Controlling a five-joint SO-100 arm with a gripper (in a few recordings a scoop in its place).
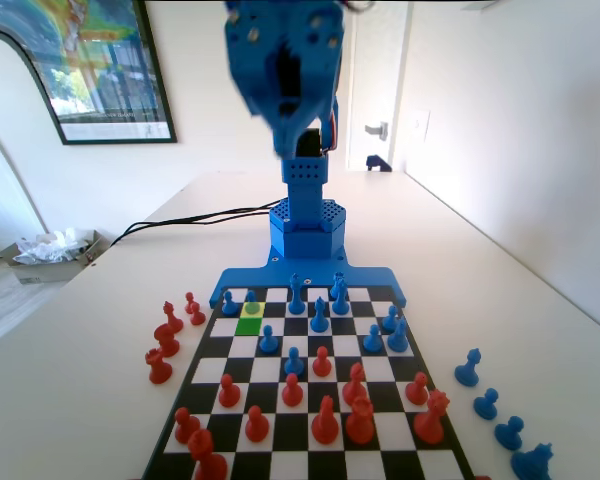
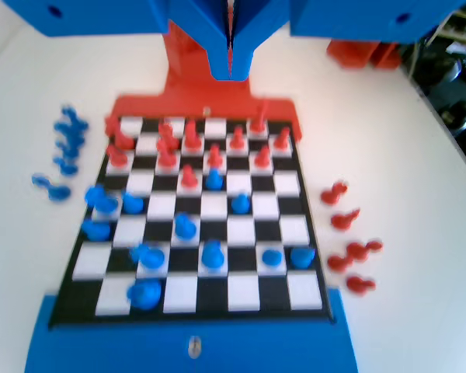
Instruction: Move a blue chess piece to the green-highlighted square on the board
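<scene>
In the fixed view, red pawns (image 1: 170,330) stood off the board's (image 1: 310,470) left edge, presumably captured and set aside. Just inside that edge, near the far-left corner, the blue chess piece (image 1: 251,302) sat on a pale yellow-green square (image 1: 250,310), with the green-highlighted square (image 1: 248,327) touching it on the near side, so we judged a one-square push awaited. Above the far edge our gripper (image 1: 298,125) hung high, clear of every piece; in the wrist view its jaws were pressed together with nothing between them. Blue pieces (image 1: 487,403) lined the right edge.
</scene>
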